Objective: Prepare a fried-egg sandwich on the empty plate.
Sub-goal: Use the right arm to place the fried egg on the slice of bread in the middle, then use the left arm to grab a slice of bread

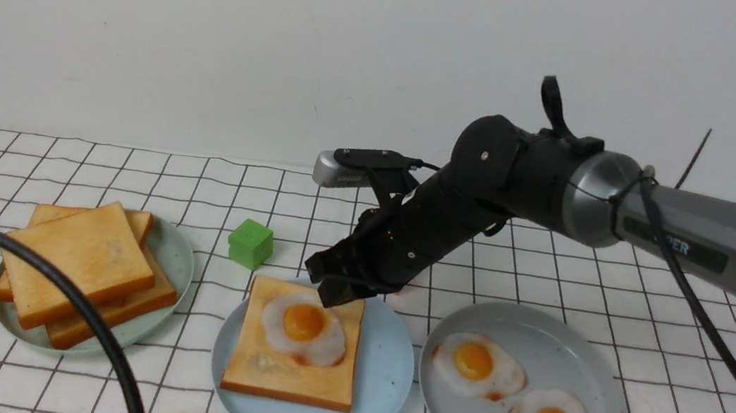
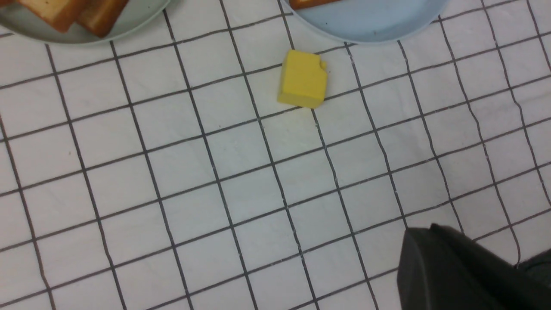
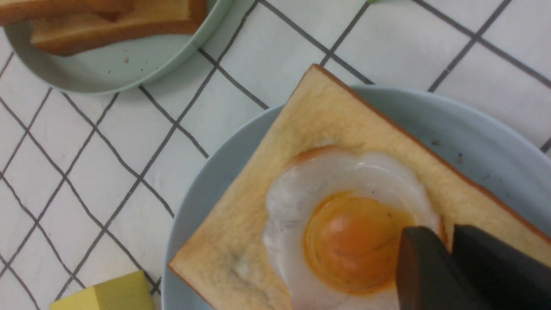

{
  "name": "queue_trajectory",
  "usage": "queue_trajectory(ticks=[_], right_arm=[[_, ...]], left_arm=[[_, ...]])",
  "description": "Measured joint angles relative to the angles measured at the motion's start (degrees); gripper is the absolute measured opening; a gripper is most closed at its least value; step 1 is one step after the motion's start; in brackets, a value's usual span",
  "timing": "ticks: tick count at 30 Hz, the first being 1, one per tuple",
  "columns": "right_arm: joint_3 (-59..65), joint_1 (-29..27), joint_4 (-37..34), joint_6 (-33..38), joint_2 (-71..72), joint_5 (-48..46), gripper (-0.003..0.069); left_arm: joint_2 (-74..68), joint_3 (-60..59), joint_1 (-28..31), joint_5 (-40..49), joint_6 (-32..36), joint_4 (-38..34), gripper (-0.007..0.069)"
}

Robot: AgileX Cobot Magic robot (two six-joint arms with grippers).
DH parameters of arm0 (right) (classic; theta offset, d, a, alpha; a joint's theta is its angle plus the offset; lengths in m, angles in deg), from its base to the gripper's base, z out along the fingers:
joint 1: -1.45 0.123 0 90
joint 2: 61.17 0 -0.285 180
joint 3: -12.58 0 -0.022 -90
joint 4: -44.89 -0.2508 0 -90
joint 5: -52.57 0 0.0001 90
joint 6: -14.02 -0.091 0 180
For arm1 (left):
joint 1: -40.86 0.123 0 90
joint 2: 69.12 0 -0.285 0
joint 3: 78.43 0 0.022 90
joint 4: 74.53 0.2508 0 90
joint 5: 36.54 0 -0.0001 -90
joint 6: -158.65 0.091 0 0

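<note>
Your right gripper [image 1: 333, 284], fingers [image 3: 424, 271] slightly parted and grasping nothing, is hovering over the glossy fried egg [image 1: 304, 326] lying on square, brown-crusted toast [image 1: 289, 374] in the round sky-blue plate [image 1: 388, 380]; your left gripper [image 2: 452, 271] is sitting clenched above open checked cloth [image 2: 215, 172].

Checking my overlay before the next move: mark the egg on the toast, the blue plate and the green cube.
Egg [image 1: 304, 326], front view, on its yolk.
Blue plate [image 1: 386, 372], front view, bare right side.
Green cube [image 1: 250, 243], front view, its middle.
</note>
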Motion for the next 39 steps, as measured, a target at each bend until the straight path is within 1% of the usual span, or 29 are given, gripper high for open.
queue_trajectory(ticks=[1, 2, 4, 6, 9, 11, 13, 14, 15, 16, 18, 19, 20, 21, 22, 23, 24, 25, 26, 27, 28, 29, 30, 32, 34, 35, 37, 38, 39], right_arm=[[0.00, 0.00, 0.14, -0.05, 0.16, -0.31, 0.0180], [0.00, 0.00, 0.67, -0.40, 0.80, -0.87, 0.0250], [0.00, -0.06, 2.19, -0.82, 2.48, -2.11, 0.0356], [0.00, -0.33, 3.28, -0.88, 4.38, -3.38, 0.0432], [0.00, -1.50, 6.22, -1.13, 10.42, -7.50, 0.0536], [0.00, -2.33, 8.61, -2.11, 14.93, -10.08, 0.0571], [0.19, -3.30, 11.60, -3.55, 20.83, -12.14, 0.0594], [0.50, -3.45, 12.41, -3.76, 23.05, -12.38, 0.0596], [1.45, -3.51, 13.47, -4.04, 26.47, -12.39, 0.0595], [1.45, -3.51, 13.47, -4.04, 26.47, -12.39, 0.0594], [4.70, -3.51, 13.97, -3.31, 33.74, -12.39, 0.0586], [5.74, -3.45, 13.87, -2.93, 34.82, -12.30, 0.0584], [7.69, -3.38, 13.44, -1.89, 37.45, -11.97, 0.0580], [11.46, -3.15, 12.49, 0.54, 41.80, -11.23, 0.0576], [12.72, -2.96, 11.86, 1.80, 43.57, -10.87, 0.0575], [15.55, -2.71, 10.65, 3.73, 45.96, -10.42, 0.0574], [17.05, -2.47, 9.59, 5.03, 47.41, -10.13, 0.0573], [18.82, -2.22, 8.00, 6.64, 48.98, -9.95, 0.0573], [18.82, -2.18, 8.00, 6.64, 48.98, -9.95, 0.0573], [21.16, -1.81, 5.28, 9.17, 51.11, -9.95, 0.0573], [23.39, -1.51, 3.30, 10.99, 52.42, -9.95, 0.0573], [23.70, -1.43, 2.99, 11.27, 52.62, -9.95, 0.0573], [25.70, -1.07, 0.82, 13.29, 53.76, -9.95, 0.0573], [28.27, -0.66, -2.41, 16.12, 54.84, -9.70, 0.0573], [29.19, -0.60, -3.92, 17.42, 55.02, -9.55, 0.0573], [29.90, -0.56, -5.41, 18.67, 55.07, -9.16, 0.0573], [30.21, -0.56, -6.13, 19.11, 55.07, -8.74, 0.0573], [30.41, -0.56, -6.48, 19.40, 55.07, -8.22, 0.0573], [30.41, -0.56, -6.47, 19.53, 55.07, -8.00, 0.0573]], left_arm=[[0.00, -0.25, 0.00, -0.87, -0.25, 0.33, -0.0012], [-0.12, -0.67, 0.00, -2.84, -0.62, 1.13, -0.0010], [-0.97, -1.49, 0.00, -5.89, -1.62, 3.46, -0.0005], [-2.17, -2.02, 0.00, -8.91, -3.44, 6.46, -0.0003], [-5.38, -2.10, 0.00, -12.80, -9.70, 15.22, -0.0002], [-7.54, -1.64, 0.09, -13.18, -13.85, 20.96, -0.0002], [-10.04, -0.28, 2.34, -13.12, -17.47, 26.65, -0.0002], [-10.80, 0.65, 3.98, -13.34, -18.40, 27.65, -0.0002], [-11.81, 1.61, 7.12, -13.86, -18.56, 28.05, -0.0002], [-11.81, 1.80, 7.12, -14.01, -18.45, 27.96, -0.0002], [-13.72, 3.90, 16.37, -16.04, -14.66, 23.34, -0.0002], [-14.26, 4.21, 18.00, -16.37, -13.51, 21.88, -0.0002], [-15.25, 4.84, 22.23, -16.93, -10.11, 17.32, -0.0002], [-17.45, 5.44, 30.07, -17.40, -2.00, 6.83, -0.0002], [-18.31, 5.46, 33.52, -17.56, 0.48, 1.65, -0.0002], [-20.61, 5.51, 38.57, -17.67, 5.89, -6.18, -0.0002], [-22.05, 5.51, 41.83, -17.93, 8.52, -11.89, -0.0001], [-23.57, 5.51, 45.73, -18.21, 10.68, -16.29, 0.0000], [-23.98, 5.51, 45.73, -18.28, 11.16, -17.29, 0.0000], [-26.79, 5.51, 51.66, -18.80, 13.65, -23.28, 0.0003], [-29.69, 5.51, 55.62, -19.10, 14.97, -27.03, 0.0011], [-30.10, 5.51, 56.22, -19.18, 15.36, -27.98, 0.0012], [-32.94, 5.51, 59.83, -19.47, 16.33, -30.04, 0.0025], [-37.05, 5.51, 63.00, -20.70, 18.09, -32.25, 0.0054], [-38.98, 5.51, 63.54, -21.74, 19.34, -33.06, 0.0083], [-41.21, 5.51, 63.69, -23.20, 20.75, -34.28, 0.0126], [-42.43, 5.51, 63.69, -24.14, 22.03, -35.50, 0.0157], [-44.27, 5.51, 63.69, -25.75, 24.08, -37.08, 0.0219], [-44.96, 5.51, 63.69, -26.27, 24.78, -37.96, 0.0246]])
